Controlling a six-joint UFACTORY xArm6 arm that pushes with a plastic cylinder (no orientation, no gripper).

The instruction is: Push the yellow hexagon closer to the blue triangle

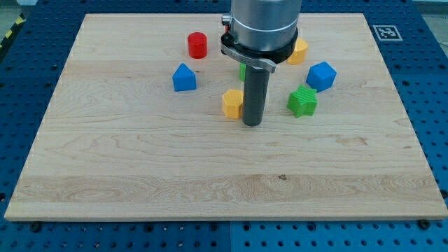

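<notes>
The yellow hexagon [232, 103] lies near the middle of the wooden board [140, 161]. My tip [252, 123] rests on the board right beside the hexagon, on its right side, touching or nearly touching it. The blue triangle [184, 78] sits up and to the left of the hexagon, a short gap away. The arm's grey body [262, 28] hangs over the board's top middle and hides part of what lies behind it.
A red cylinder [197, 45] stands above the blue triangle. A green star-shaped block [302, 101] and a blue block [321, 75] lie right of my tip. A yellow-orange block [299, 52] and a sliver of a green block [241, 71] show by the arm.
</notes>
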